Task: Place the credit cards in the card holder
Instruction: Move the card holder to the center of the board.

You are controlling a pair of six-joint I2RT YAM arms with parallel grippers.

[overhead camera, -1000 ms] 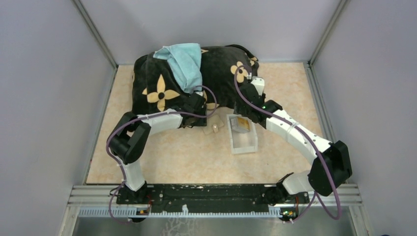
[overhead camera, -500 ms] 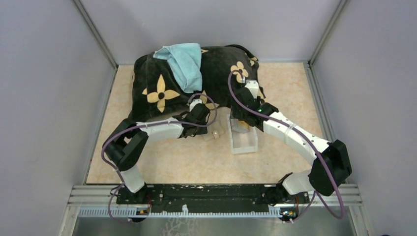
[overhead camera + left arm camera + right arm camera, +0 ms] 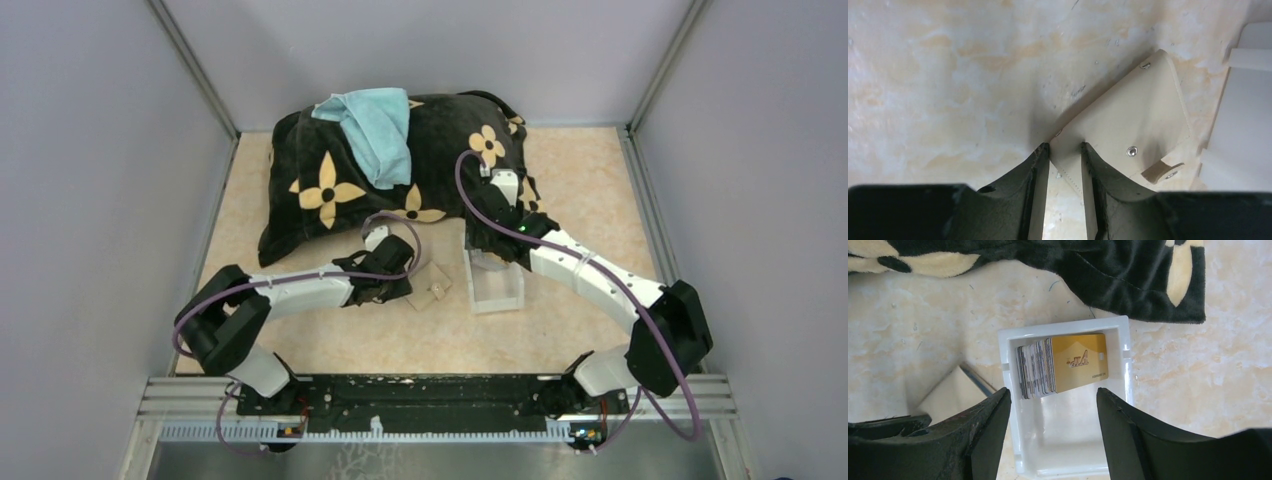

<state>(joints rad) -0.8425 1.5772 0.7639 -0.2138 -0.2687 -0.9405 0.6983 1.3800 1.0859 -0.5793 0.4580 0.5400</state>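
Cards (image 3: 1063, 365) are stacked on edge at the far end of a white tray (image 3: 1068, 455), just ahead of the right claw (image 3: 1053, 391). A gold card is turned to the front, and darker ones are packed behind it on the left. That claw is held wide above the tray, with nothing caught between its fingers. Its left finger is placed over the tray's left wall, its right finger just inside the right wall. Beyond the tray a strip of counter (image 3: 928, 315) is seen, then a black cloth (image 3: 1128, 275) with cream flowers.

The left claw (image 3: 1064, 146) is narrowed onto the near corner of the tan holder (image 3: 1128, 120), which is not yet pinched between the two fingers. From there the holder is laid flat on the counter, ahead of the claw and to its right. A metal stud is set in its face, and its snap tab (image 3: 1160, 171) is turned out at the near right edge. The tray is just beside the holder on the right; they do not touch. Farthest from both claws, a blue towel (image 3: 375, 125) is draped on the cloth.
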